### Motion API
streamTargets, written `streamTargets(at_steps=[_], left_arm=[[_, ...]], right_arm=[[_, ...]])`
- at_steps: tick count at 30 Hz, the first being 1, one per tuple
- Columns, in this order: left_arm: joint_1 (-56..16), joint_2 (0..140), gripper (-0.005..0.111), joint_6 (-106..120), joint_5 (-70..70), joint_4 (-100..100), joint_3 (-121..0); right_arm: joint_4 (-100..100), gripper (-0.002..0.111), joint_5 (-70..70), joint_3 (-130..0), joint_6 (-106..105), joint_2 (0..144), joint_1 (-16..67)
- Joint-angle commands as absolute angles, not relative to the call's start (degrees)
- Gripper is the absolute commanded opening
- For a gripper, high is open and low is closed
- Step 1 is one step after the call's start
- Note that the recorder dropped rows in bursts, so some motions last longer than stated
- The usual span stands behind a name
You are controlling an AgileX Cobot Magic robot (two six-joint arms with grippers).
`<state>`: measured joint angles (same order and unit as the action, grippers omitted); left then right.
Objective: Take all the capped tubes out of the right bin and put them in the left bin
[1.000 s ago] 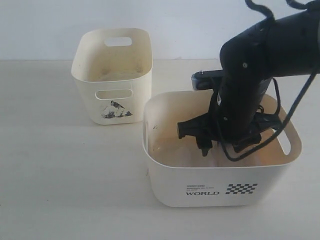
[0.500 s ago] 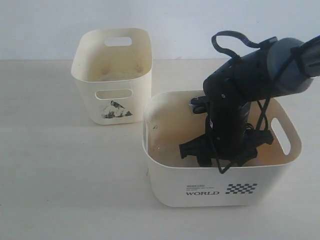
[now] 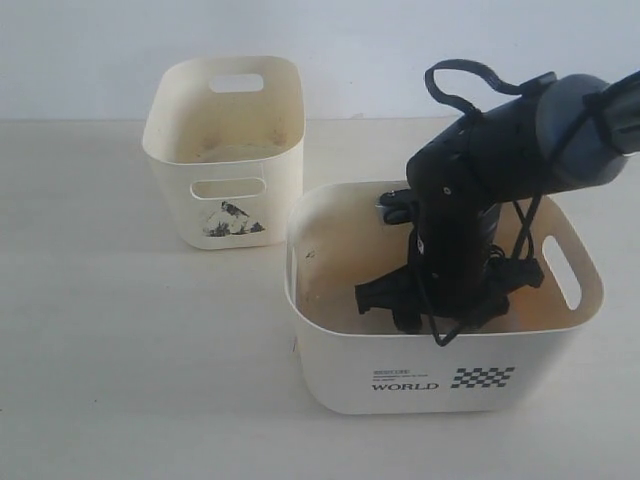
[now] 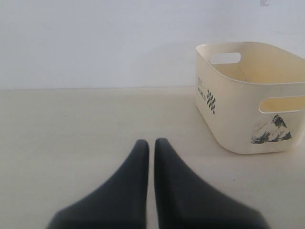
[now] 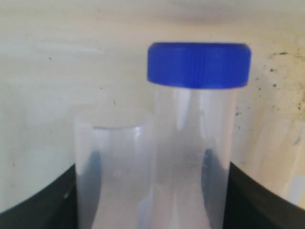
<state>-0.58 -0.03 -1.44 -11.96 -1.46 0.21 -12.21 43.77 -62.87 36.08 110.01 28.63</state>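
In the right wrist view a clear tube with a blue cap (image 5: 195, 138) stands beside a clear tube without a cap (image 5: 112, 162). My right gripper (image 5: 152, 195) is partly open, with one dark finger on the outer side of each tube, so the pair stands between them but is not yet pinched. From outside, the right arm reaches down into the right bin (image 3: 340, 375), and its gripper (image 3: 410, 318) is low inside; the tubes are hidden there. The left bin (image 3: 170, 170) stands at the back left. My left gripper (image 4: 151, 145) is shut and holds nothing, hovering over the table near the left bin (image 4: 238, 119).
The right arm's black body and cables (image 3: 470, 200) fill much of the right bin's opening. A pale wall runs behind the table. The inside of the left bin shows only faint marks on its floor.
The right arm has dropped deeper into the right bin over the last second, its wrist turning downward. Since half a second ago it has hardly shifted.
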Motion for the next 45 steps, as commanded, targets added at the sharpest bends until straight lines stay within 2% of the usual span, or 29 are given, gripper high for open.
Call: streamTargets(at_steps=[1, 21, 39, 42, 43, 44, 45], left_arm=[[-0.6, 0.0, 0.004, -2.0, -11.9, -1.2, 0.0], [-0.6, 0.0, 0.004, -2.0, -12.0, -1.2, 0.0], [-0.6, 0.0, 0.004, -2.0, -12.0, -1.2, 0.0], [-0.6, 0.0, 0.004, -2.0, -12.0, -1.2, 0.0], [-0.6, 0.0, 0.004, -2.0, -12.0, -1.2, 0.0], [-0.6, 0.0, 0.004, -2.0, -12.0, -1.2, 0.0], [-0.6, 0.0, 0.004, -2.0, -11.9, -1.2, 0.0]], right_arm=[[-13.8, 0.000, 46.0, -62.9, 36.1, 105.6, 28.5], [-14.3, 0.000, 44.6, -62.9, 36.1, 81.8, 28.6], [-15.5, 0.001, 35.3, -56.5, 38.1, 95.3, 28.6], [-15.5, 0.015, 35.1, -56.5, 37.5, 96.2, 28.6], [-15.5, 0.031, 35.1, -56.5, 37.1, 96.7, 28.6], [-15.5, 0.037, 35.1, -56.5, 37.1, 96.7, 28.6], [-15.5, 0.051, 34.9, -56.5, 37.1, 96.7, 28.6]])
